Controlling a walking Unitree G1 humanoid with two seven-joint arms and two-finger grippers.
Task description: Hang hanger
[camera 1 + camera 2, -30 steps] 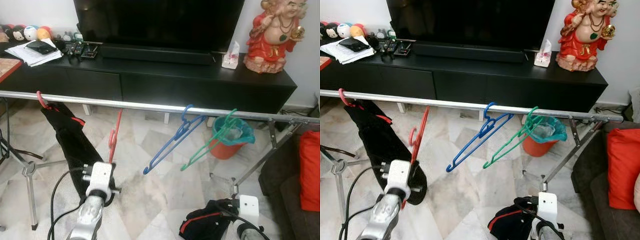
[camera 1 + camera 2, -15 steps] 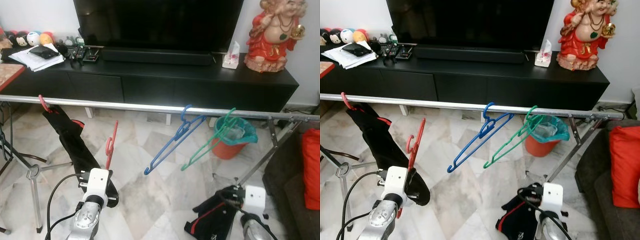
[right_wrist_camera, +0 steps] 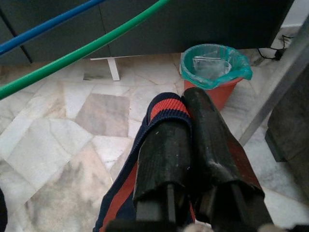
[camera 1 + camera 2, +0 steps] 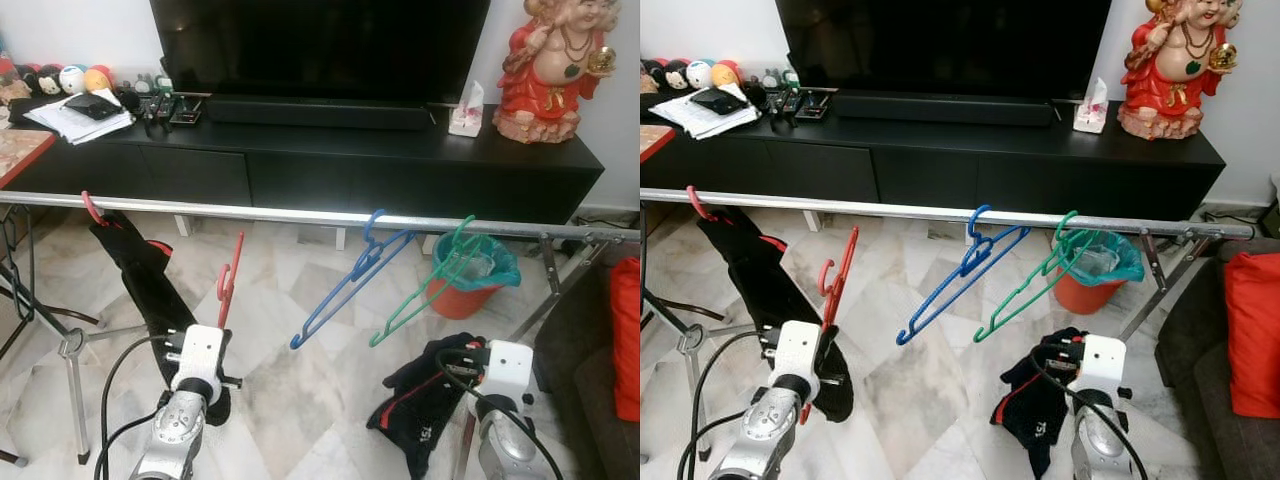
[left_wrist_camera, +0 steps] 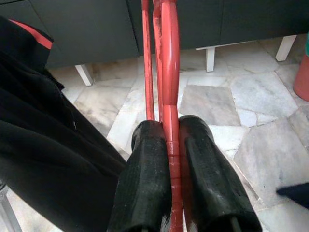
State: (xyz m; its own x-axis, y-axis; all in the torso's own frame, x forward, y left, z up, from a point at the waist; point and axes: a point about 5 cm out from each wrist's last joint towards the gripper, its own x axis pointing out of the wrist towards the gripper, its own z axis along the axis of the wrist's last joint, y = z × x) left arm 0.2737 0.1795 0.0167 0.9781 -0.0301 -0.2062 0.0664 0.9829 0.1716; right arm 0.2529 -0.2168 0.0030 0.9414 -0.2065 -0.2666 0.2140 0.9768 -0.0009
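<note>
A: What's changing on the left side?

B: The left hand (image 5: pixel 169 159) is gripping the red hanger (image 4: pixel 229 282), fingers (image 5: pixel 145 179) clenched on its stem. Over the last second it is dipping and then coming back up; the hook is now sitting higher than half a second ago but still below the steel rail (image 4: pixel 300 214), not touching it.

A: So not hung yet.

B: No. The blue hanger (image 4: pixel 345 290) and green hanger (image 4: pixel 425 285) are already hanging on the rail, and a red hook (image 4: pixel 90 208) is carrying a black garment (image 4: pixel 150 285) at the far left. My read: the open stretch between that garment and the blue hanger is the target.

A: Right arm?

B: The right hand (image 3: pixel 190 140) is closed on a black garment with a red stripe (image 4: pixel 425 405), and it is rising – the cloth is hanging higher off the marble floor (image 4: pixel 300 390) than before. The camera is also shifting a bit, so part of that is the view moving.

A: Risk?

B: The hook still needs lift and a tip over the rail; judging by the angle, it could knock the rail from underneath.
</note>
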